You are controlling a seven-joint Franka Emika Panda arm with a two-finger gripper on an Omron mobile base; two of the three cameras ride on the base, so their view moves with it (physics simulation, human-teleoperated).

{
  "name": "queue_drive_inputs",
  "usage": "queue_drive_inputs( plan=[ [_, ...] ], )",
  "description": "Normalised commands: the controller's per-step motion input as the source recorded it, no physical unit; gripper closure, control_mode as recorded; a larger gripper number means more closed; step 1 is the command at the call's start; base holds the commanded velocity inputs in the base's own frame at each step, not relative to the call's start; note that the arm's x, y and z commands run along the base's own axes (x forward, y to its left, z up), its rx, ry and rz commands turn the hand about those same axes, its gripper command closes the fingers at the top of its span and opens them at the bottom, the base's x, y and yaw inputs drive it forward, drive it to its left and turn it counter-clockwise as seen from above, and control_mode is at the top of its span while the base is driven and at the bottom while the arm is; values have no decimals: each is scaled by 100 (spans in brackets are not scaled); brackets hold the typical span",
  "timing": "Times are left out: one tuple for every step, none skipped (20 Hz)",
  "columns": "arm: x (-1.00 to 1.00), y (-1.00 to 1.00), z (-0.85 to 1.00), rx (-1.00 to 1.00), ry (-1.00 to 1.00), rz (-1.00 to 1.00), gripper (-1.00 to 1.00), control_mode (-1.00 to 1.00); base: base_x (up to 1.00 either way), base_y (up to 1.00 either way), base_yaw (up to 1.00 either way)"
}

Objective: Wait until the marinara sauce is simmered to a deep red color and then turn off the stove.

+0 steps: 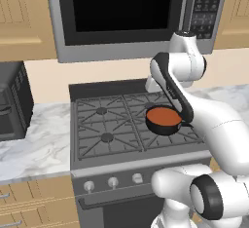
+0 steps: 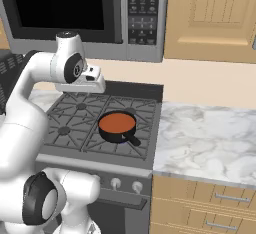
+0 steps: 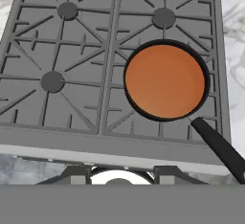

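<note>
Hand view: marinara sauce (image 3: 165,82) orange-red at stove's (image 3: 57,127) front right burner. Gripper (image 3: 117,173) open, empty; knobs on front edge below.

What I am not seeing clearly over the stove

My own arm is covering the right rim of the pan (image 1: 164,121) and its handle at centre right of the left base view, and is hiding the right-hand knobs on the stove (image 1: 121,124) front at the lower middle. In the hand view the pan handle (image 3: 217,146) is running off the lower right edge. The microwave (image 1: 121,12) is being cut off by the top edge, its keypad too small to read. The toaster oven (image 1: 12,100) is being cropped by the left edge. In the right base view my arm is hiding the stove's left side.
</note>
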Motion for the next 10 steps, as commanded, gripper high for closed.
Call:
queue_drive_inputs(
  plan=[
    [0, 7, 0, 0, 0, 0, -100, -100, 0, 0, 0],
    [-3, 10, 0, 0, 0, 0, -100, -100, 0, 0, 0],
    [-11, 15, 0, 0, -4, 0, -100, -100, 0, 0, 0],
    [0, 0, 0, 0, 0, 0, -100, 100, -8, 27, 0],
    [0, 0, 0, 0, 0, 0, -100, 100, -16, 29, 0],
    [0, 0, 0, 0, 0, 0, -100, 100, -14, 36, 0],
    [0, 0, 0, 0, 0, 0, -100, 100, -12, 33, 0],
    [0, 0, 0, 0, 0, 0, -100, 100, -11, 34, 0],
    [0, 0, 0, 0, 0, 0, -100, 100, -6, 35, 0],
    [0, 0, 0, 0, 0, 0, -100, 100, -5, 38, 0]
  ],
)
